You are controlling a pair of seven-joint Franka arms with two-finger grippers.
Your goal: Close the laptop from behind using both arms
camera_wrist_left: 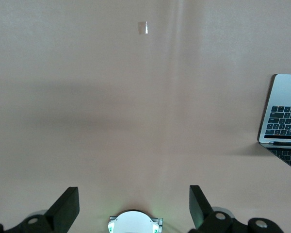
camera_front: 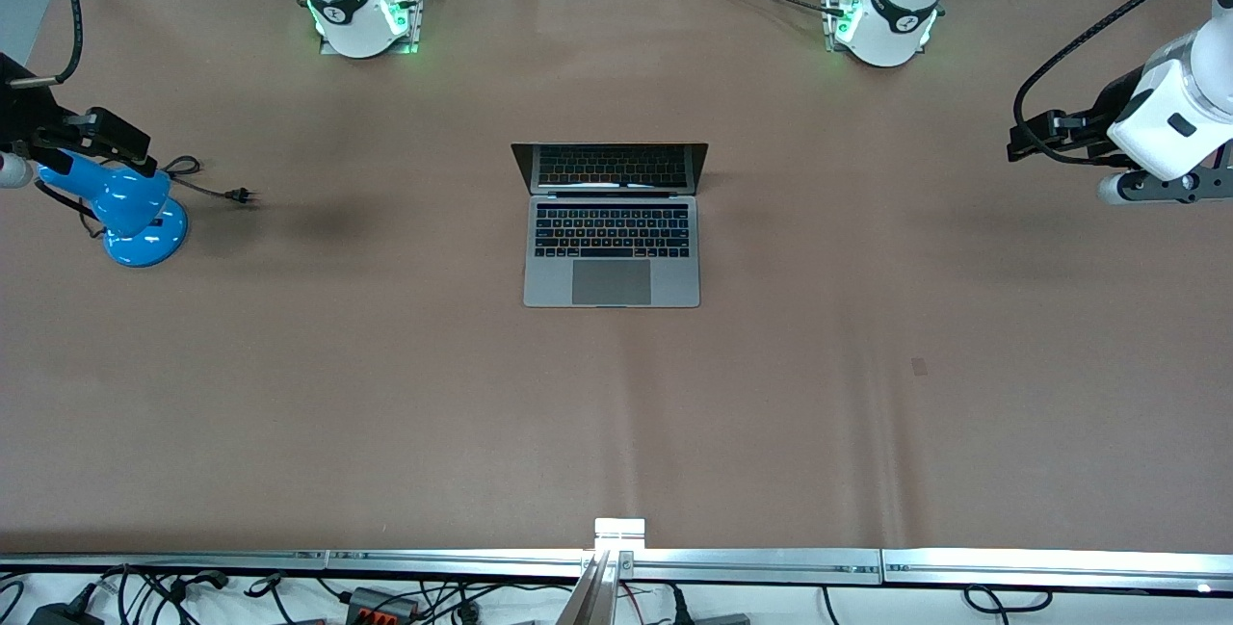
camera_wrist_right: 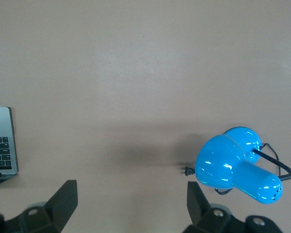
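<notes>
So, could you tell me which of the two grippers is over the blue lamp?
The right gripper, open, is over the blue lamp at its end of the table. The left gripper, also open, is over bare table beside the laptop.

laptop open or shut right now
Open: the laptop has its lid raised, with keyboard and trackpad exposed. Neither gripper is touching it.

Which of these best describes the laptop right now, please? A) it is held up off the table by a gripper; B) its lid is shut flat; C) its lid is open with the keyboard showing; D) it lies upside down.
C: the laptop sits on the table with its lid raised and the keyboard and trackpad showing; neither gripper touches it.
</notes>
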